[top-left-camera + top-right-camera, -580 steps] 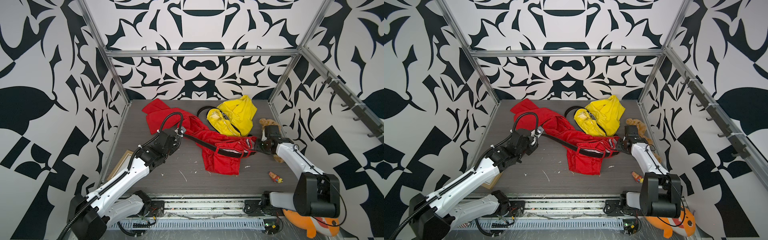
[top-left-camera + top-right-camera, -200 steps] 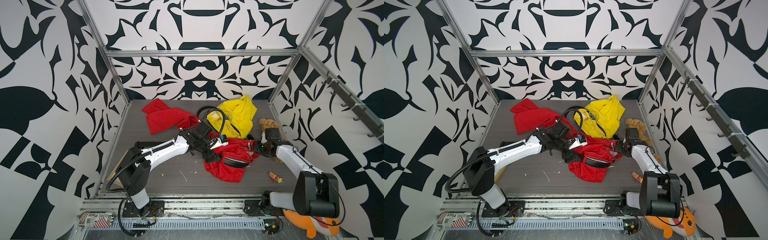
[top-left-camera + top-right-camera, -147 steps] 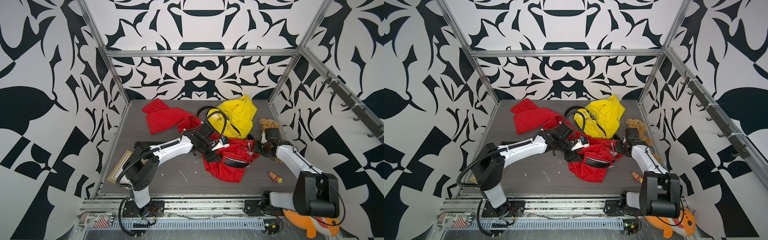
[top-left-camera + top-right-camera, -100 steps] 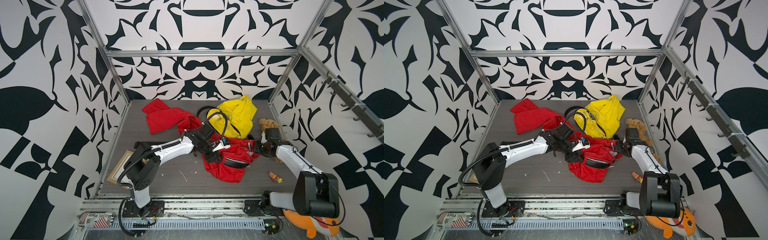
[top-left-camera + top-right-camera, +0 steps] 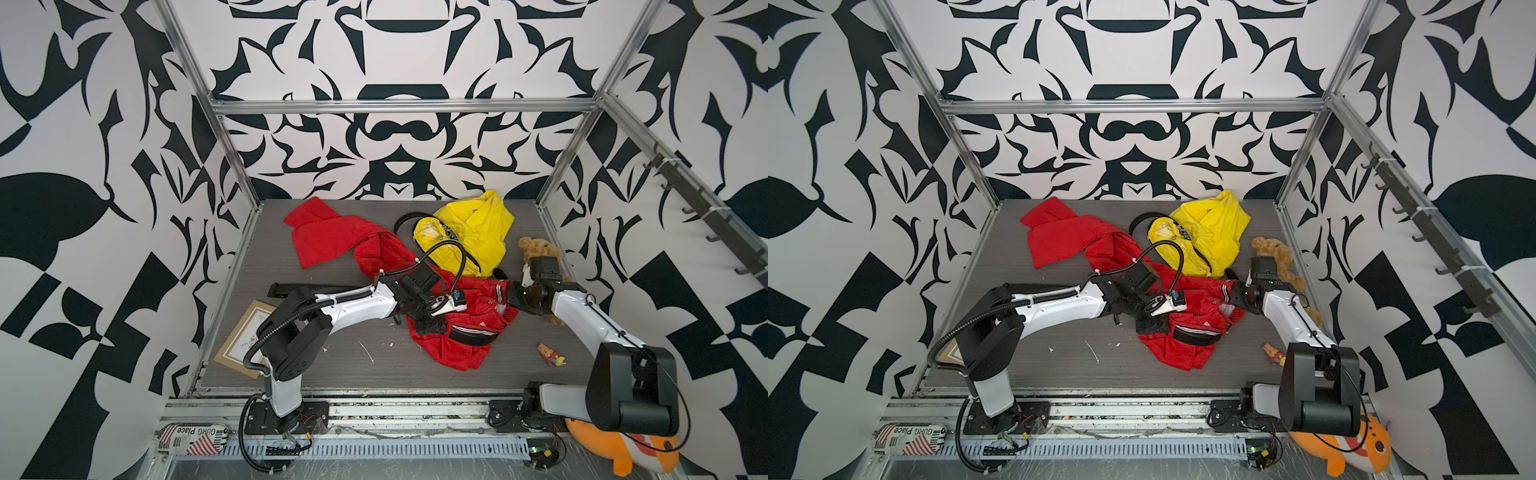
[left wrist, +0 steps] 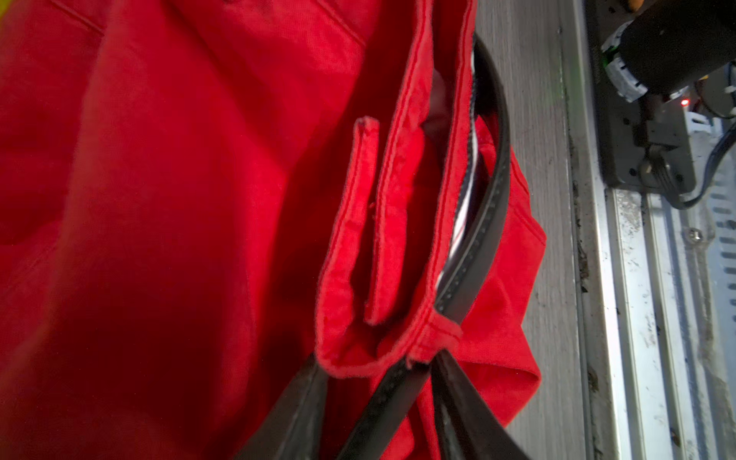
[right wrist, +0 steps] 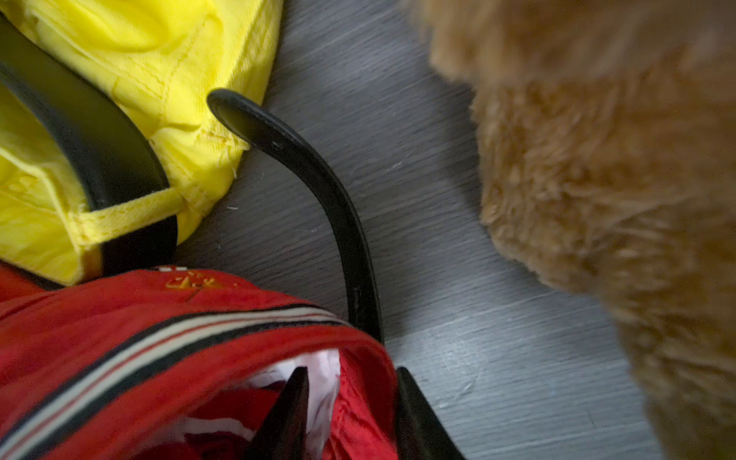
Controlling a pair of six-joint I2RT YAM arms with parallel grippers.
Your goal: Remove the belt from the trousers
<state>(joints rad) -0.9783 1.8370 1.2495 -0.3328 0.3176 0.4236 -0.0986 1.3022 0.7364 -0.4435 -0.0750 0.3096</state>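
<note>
Starting at the near left of the grey table, a framed picture lies flat, partly hidden by the left arm. Just beyond it, the free end of the black belt rests on the table and runs right until the arm covers it. One leg of the red trousers is spread toward the far left, and their bunched waist sits mid-table.

The left gripper is down on that waist. In the left wrist view its dark fingers stand on either side of the belt, where it comes out of a red belt loop. The belt runs through the gap between them, with folds of red cloth around it.

Behind the waist lies a yellow garment, threaded with a second black belt.

The right gripper sits at the right end of the waist. The right wrist view shows it clamped on the red waistband, one finger inside against white lining and the other outside.

A brown plush toy lies just beyond it. A small toy lies near the right edge, and an orange plush sits off the table at the near right.
</note>
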